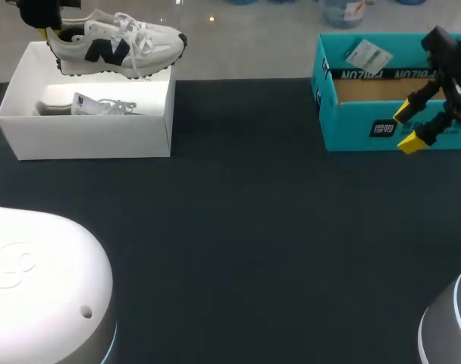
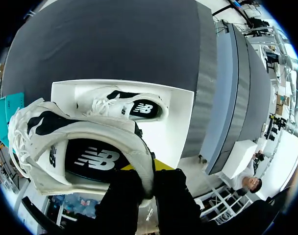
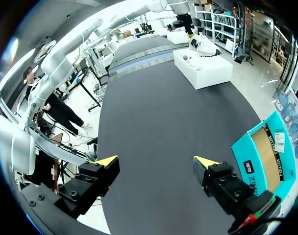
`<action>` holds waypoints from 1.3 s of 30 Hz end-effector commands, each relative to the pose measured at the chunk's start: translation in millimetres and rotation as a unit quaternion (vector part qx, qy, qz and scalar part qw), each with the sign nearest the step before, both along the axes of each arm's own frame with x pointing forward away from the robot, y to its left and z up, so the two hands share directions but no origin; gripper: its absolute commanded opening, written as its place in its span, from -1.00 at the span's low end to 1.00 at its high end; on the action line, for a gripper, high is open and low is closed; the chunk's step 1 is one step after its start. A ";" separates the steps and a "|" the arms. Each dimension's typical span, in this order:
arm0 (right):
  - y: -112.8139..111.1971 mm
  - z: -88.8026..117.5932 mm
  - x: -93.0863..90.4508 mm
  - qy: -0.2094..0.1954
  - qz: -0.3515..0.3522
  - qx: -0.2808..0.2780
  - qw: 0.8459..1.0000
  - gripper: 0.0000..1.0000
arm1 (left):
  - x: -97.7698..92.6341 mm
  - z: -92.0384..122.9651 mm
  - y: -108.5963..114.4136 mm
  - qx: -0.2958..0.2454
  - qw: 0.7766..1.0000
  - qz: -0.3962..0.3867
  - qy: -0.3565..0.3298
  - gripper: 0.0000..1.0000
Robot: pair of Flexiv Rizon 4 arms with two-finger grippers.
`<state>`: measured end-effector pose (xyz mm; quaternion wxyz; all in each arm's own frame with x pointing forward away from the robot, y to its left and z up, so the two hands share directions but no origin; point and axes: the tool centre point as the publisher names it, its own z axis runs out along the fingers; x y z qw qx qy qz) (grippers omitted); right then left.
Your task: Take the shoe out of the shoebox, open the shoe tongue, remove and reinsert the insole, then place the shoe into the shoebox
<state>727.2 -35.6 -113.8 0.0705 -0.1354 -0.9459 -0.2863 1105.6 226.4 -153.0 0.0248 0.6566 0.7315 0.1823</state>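
- left claw pinches the shoe by its heel, above the shoebox at the counter's far left corner.
- right claw is spread, far right.
- risk: the heel-only hold may let the shoe tilt or slip.

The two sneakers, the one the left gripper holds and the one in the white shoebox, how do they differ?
The held sneaker is in the air over the white shoebox; the boxed sneaker lies on its floor. The left gripper clamps the held sneaker's heel; no gripper touches the boxed sneaker. Both are white with dark patches.
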 end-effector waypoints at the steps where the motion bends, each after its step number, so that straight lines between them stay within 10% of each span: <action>1: 0.4 -0.6 1.5 0.001 0.001 -0.001 1.000 1.00 | 11.1 -2.2 8.2 0.011 1.000 0.005 0.005 -1.00; 20: 0.4 -0.6 1.5 0.001 0.001 -0.001 1.000 1.00 | 76.2 -41.8 64.5 0.064 0.996 0.064 0.015 -1.00; 39: 0.4 -0.6 1.5 0.001 0.001 -0.001 1.000 1.00 | 104.3 -92.4 72.3 0.084 0.994 0.063 0.041 -1.00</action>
